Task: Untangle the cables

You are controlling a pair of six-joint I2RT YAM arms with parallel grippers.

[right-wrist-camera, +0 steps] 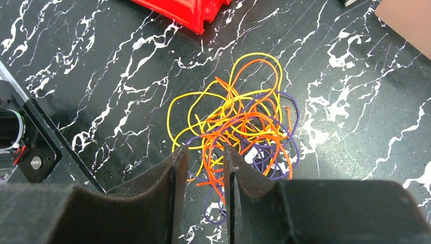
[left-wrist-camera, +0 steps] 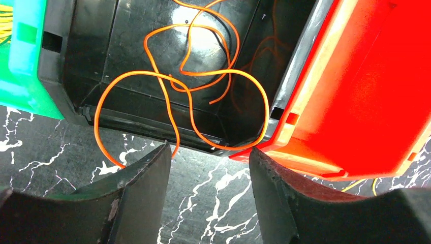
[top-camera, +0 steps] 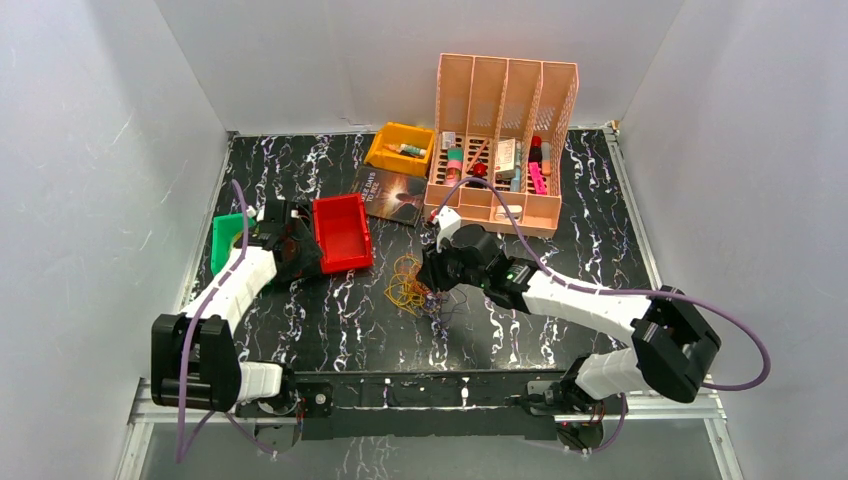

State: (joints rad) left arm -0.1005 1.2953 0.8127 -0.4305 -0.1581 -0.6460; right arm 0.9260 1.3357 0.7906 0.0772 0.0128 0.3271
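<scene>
Looking across the black white-veined marble counter [top-camera: 330, 320], I see the open red plastic bin [top-camera: 342, 232] at my left. Beside it are the black plastic bin [left-wrist-camera: 91, 61] and the green plastic bin [left-wrist-camera: 25, 61].

Mid-counter, near the right arm, lies the knot of fine yellow, orange and dark purple looped cables [right-wrist-camera: 239, 127]. It's light, limp stuff and will trail and snag rather than lift as one piece. A hard tug would likely tighten the snarl.

One loose orange wire [left-wrist-camera: 266, 109] sits in the black bin, its loops spilling over the near lip.

My left jaws hang above that lip about half open, and there's nothing between them.

My right jaws hover over the knot's near edge, narrowed to a slit. Orange and yellow strands lie on the counter below the gap, not visibly pinched.

Best hold, I reckon, is a single outer loop standing free of the mass. The wide yellow one on the left side looks likely, and I'd draw it out slowly.
</scene>
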